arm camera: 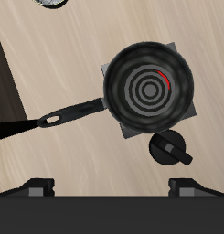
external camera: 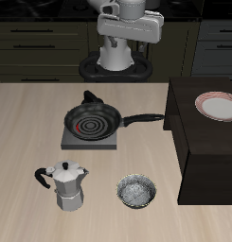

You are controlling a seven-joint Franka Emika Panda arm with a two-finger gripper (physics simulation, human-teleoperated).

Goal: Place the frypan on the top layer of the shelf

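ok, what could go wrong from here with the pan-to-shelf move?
1. The frypan sits on the burner plate and offers only its long handle; held by that, the pan may tip.
2. A plate already sits on the shelf top, so a careless drop-off could knock it.
3. The handle tip reaches nearly to the shelf edge; lifting it sideways may clip the shelf.

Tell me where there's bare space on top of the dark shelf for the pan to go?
The shelf top is bare nearer the table's front edge, in front of the pink-rimmed plate. Farther back it is crowded: the plate sits there. The frypan sits on the burner plate; its handle tip reaches the shelf's edge.
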